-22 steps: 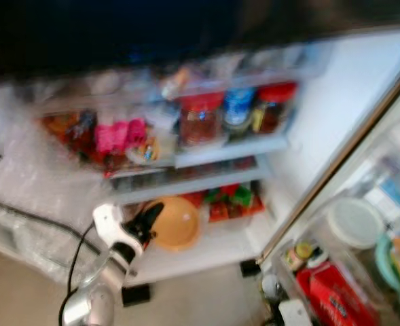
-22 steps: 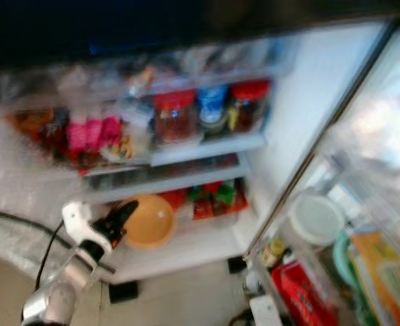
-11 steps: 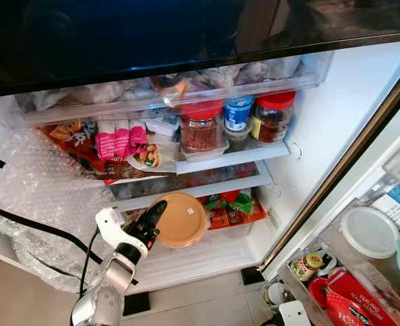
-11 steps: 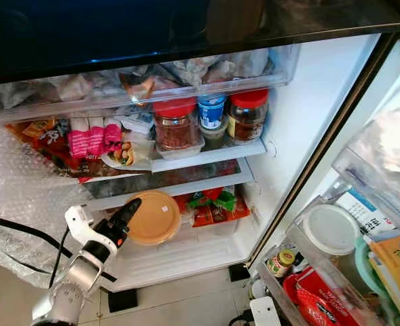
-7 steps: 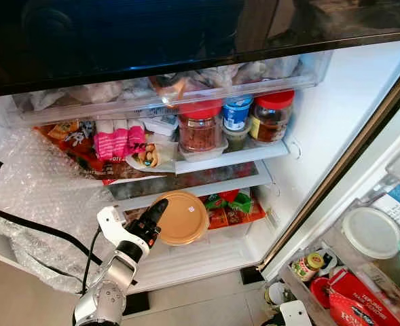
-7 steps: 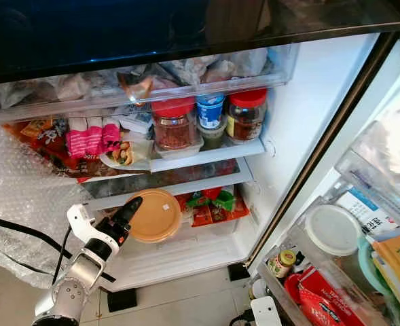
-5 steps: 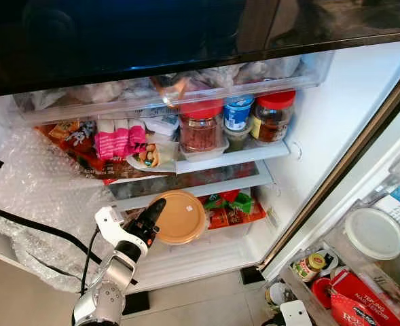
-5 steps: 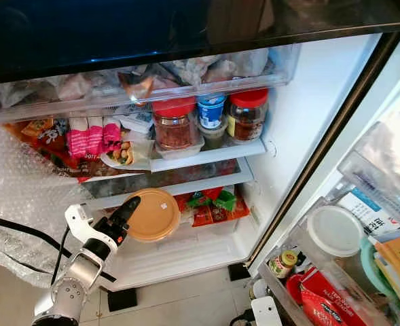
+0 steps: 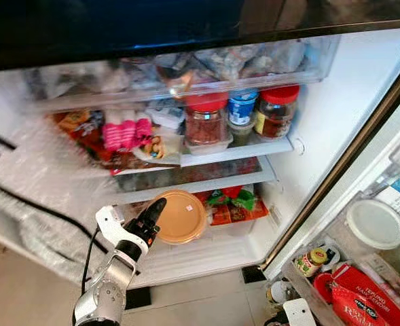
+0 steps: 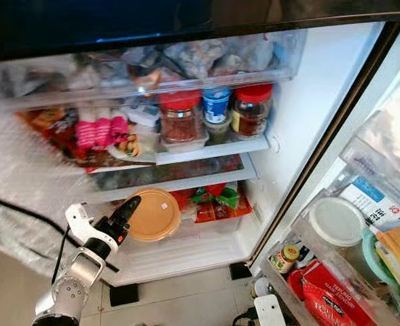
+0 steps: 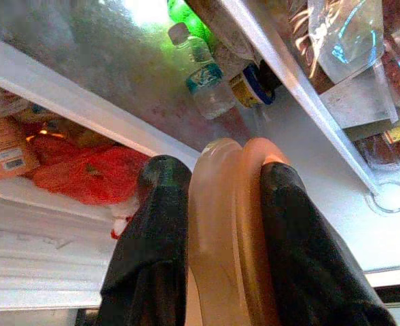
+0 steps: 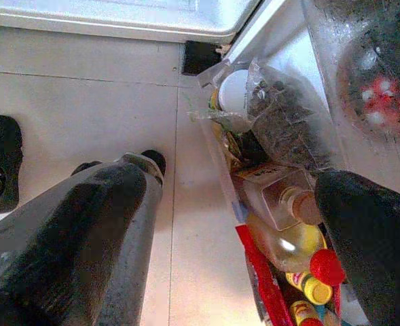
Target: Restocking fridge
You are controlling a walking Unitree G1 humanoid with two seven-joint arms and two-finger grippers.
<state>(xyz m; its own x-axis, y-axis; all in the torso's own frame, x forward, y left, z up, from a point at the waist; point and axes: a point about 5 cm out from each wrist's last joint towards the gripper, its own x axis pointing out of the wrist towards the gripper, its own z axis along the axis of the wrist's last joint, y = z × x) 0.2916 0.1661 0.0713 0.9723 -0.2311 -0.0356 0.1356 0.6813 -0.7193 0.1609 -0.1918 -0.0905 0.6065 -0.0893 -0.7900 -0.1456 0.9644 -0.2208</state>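
Left pincer [image 9: 152, 216] is clamped on the edge of a round orange lidded container [image 9: 180, 216], one black finger [image 11: 152, 251] on each side of it, holding it at the open fridge's lower shelf [image 9: 206, 248], in front of red and green packets [image 9: 235, 204]. Red-lidded jars [image 9: 206, 121] stand on the shelf above. Right pincer [image 12: 254, 224] hangs spread wide and empty above the tiled floor [image 12: 84, 102], beside the door bin's bottles [image 12: 281, 204].
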